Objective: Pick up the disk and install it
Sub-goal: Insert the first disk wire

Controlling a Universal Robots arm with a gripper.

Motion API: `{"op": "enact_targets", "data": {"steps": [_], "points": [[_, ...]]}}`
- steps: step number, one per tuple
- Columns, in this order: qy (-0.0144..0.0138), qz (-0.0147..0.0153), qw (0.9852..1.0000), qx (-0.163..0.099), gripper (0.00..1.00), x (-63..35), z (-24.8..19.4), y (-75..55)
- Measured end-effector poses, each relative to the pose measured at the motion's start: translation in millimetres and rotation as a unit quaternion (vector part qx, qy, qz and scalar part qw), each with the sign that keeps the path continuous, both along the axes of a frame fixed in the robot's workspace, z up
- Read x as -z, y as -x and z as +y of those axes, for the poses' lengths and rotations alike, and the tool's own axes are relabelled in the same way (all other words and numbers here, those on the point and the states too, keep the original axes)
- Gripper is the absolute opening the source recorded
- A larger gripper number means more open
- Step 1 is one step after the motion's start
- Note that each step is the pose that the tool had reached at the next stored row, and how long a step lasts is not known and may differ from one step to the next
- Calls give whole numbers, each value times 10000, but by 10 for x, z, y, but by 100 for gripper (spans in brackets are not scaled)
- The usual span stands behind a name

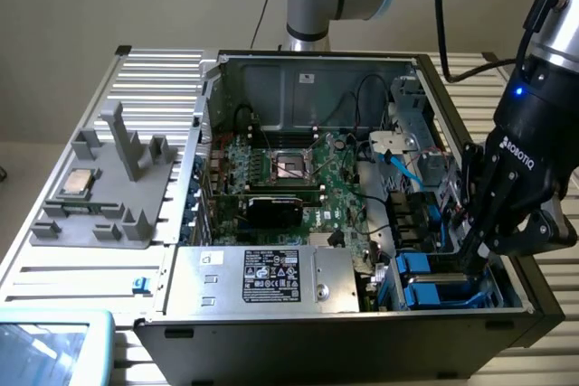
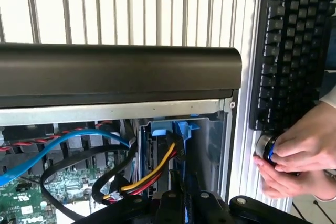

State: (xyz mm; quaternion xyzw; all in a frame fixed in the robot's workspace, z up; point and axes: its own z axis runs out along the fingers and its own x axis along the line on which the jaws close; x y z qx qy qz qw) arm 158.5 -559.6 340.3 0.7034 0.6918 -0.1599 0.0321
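Where black hand (image 1: pixel 474 261) dips, fingers together, disk (image 1: pixel 423 264) shows bright blue plastic rails.

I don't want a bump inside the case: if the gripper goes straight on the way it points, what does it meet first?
Probably the blue carrier in the drive bay, right ahead of the gripper; how close is unclear.
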Motion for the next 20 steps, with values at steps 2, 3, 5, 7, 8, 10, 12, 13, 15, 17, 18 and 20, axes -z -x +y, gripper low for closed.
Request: {"op": "enact_targets", "data": {"steps": [2, 3, 5, 7, 8, 10, 12, 13, 15, 17, 18, 20], "points": [[0, -106, 9999, -108, 16, 0, -1, 0], [0, -132, 9998, -132, 16, 0, -1, 3], [-1, -146, 9998, -146, 17, 1, -1, 17], [0, -148, 9998, -154, 24, -2, -1, 32], [0, -148, 9998, -162, 24, -3, -1, 35], [-1, -151, 9997, -188, 24, -7, -5, 43], [-1, -161, 9996, -235, 26, -15, -10, 52], [-2, -167, 9995, -269, 33, -19, -14, 54], [-2, -174, 9993, -322, 33, -25, -25, 54], [-19, -175, 9993, -340, 35, -25, -48, 55], [-30, -175, 9992, -348, 35, -26, -56, 55], [-57, -176, 9991, -371, 41, -26, -66, 55]]}}
